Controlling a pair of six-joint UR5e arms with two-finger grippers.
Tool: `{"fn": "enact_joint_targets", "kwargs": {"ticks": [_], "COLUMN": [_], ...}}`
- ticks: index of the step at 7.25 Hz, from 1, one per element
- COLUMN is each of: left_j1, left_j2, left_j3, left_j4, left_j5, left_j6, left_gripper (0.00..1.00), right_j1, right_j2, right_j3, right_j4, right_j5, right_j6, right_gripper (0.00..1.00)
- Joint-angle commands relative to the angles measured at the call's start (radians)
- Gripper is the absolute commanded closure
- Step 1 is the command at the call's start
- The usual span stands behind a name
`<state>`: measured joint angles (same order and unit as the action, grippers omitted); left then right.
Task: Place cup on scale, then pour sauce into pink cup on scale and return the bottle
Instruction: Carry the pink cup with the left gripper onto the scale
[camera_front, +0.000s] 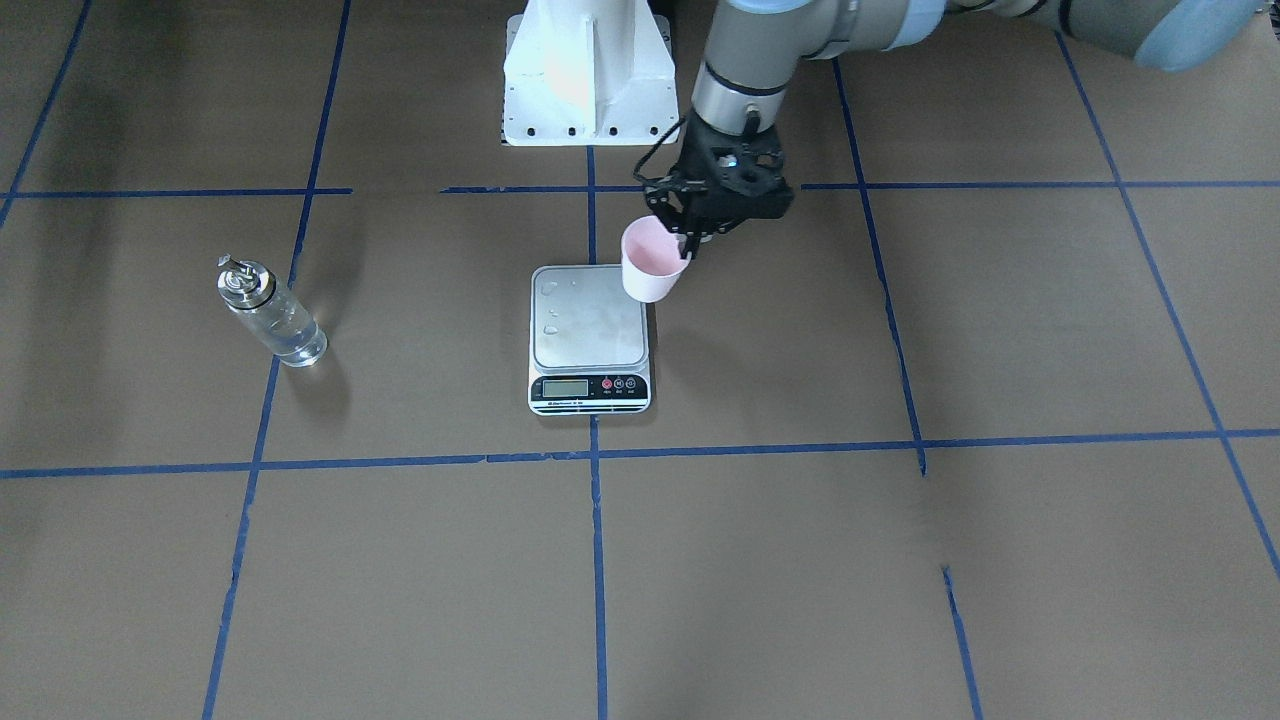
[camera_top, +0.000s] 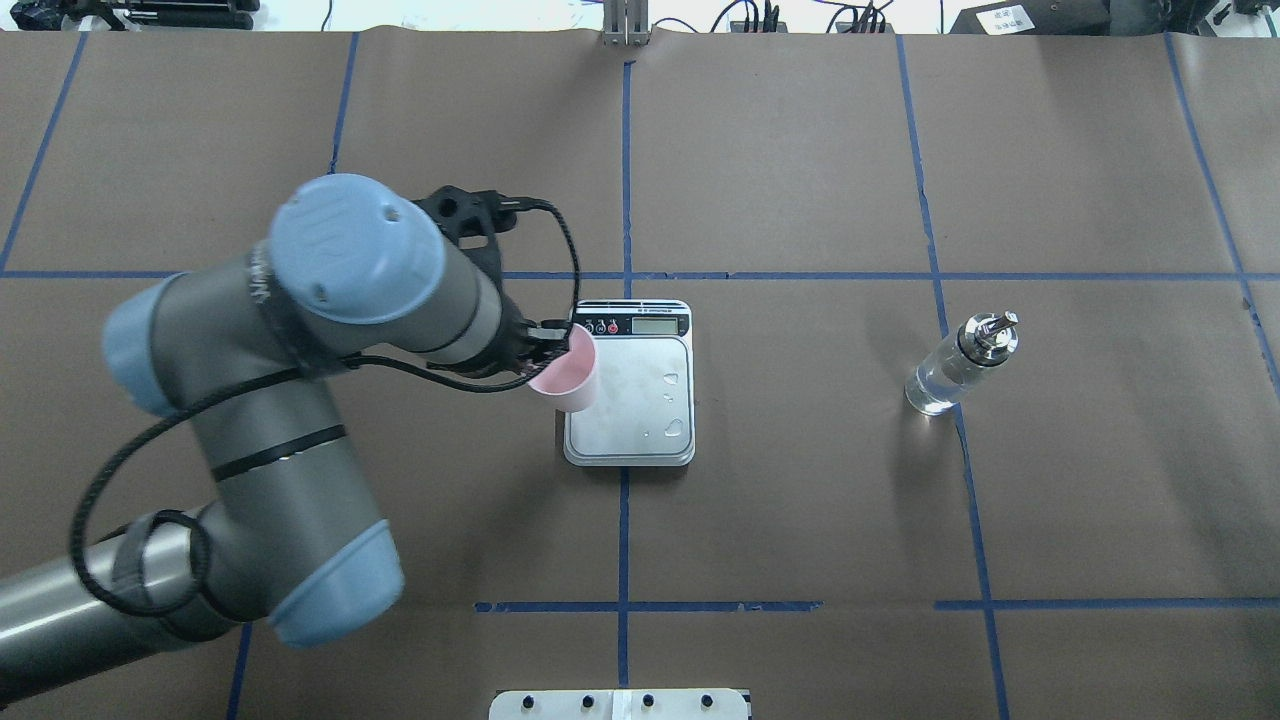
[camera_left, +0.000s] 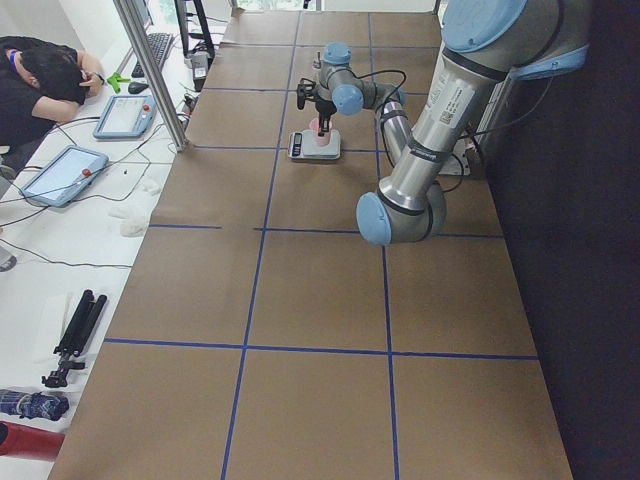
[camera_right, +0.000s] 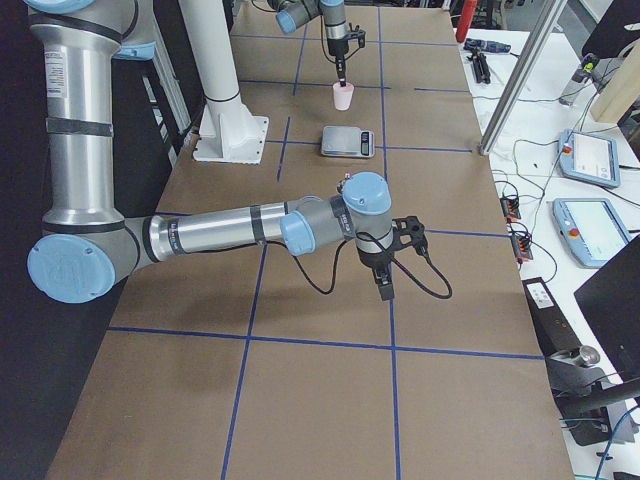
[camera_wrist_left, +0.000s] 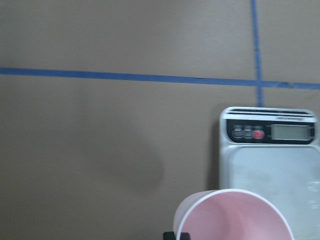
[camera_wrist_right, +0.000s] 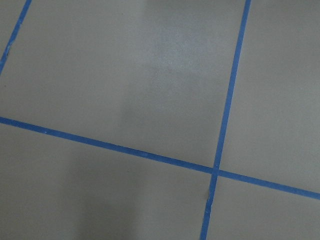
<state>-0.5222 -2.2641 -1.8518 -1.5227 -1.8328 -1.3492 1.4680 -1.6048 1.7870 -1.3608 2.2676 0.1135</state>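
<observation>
At the edge of the scale (camera_front: 590, 320), your left claw (camera_front: 688, 243) pinches the cup (camera_front: 652, 265) by its rim, apparently not yet set down. The bottle (camera_front: 272, 318) stands well apart, untouched; pouring and returning remain. The right claw (camera_right: 386, 290) is empty; whether it is open or shut, you cannot tell.

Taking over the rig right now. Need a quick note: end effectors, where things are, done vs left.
Left end effector: shut on the rim of the cup, one finger inside it.
Right end effector: nothing in it, well away from the job's things. Whether it is open or shut, you cannot tell.
Cup: held at the edge of the scale on the robot's left, not set on the platform.
Bottle: upright on the robot's right, untouched, sauce inside.
Done: cup grasped.
Left: set cup on scale, pour, return bottle.
</observation>
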Motion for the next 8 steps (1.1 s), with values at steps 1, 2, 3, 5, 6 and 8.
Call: {"fn": "enact_joint_targets", "kwargs": {"ticks": [1, 2, 3, 5, 6, 8], "left_j1": [0.028, 0.028, 0.028, 0.028, 0.028, 0.027], "left_j2": [-0.089, -0.091, -0.088, -0.084, -0.083, -0.08], "left_j3": [0.111, 0.124, 0.138, 0.154, 0.161, 0.166], "left_j4": [-0.023, -0.027, -0.036, -0.047, -0.053, -0.073], "left_j5": [0.004, 0.007, 0.009, 0.012, 0.017, 0.024], "left_j6": [-0.062, -0.054, -0.054, -0.053, -0.053, -0.051], "left_gripper": [1.0, 1.0, 1.0, 0.97, 0.92, 0.58], "right_j1": [0.0, 0.0, 0.0, 0.0, 0.0, 0.0], "right_j2": [0.002, 0.002, 0.002, -0.001, -0.004, -0.004], "right_j3": [0.0, 0.0, 0.003, 0.0, 0.002, 0.005], "right_j4": [0.0, 0.0, 0.0, 0.0, 0.0, 0.0], "right_j5": [0.0, 0.0, 0.0, 0.0, 0.0, 0.0], "right_j6": [0.0, 0.0, 0.0, -0.002, -0.002, 0.0], "right_gripper": [0.0, 0.0, 0.0, 0.0, 0.0, 0.0]}}
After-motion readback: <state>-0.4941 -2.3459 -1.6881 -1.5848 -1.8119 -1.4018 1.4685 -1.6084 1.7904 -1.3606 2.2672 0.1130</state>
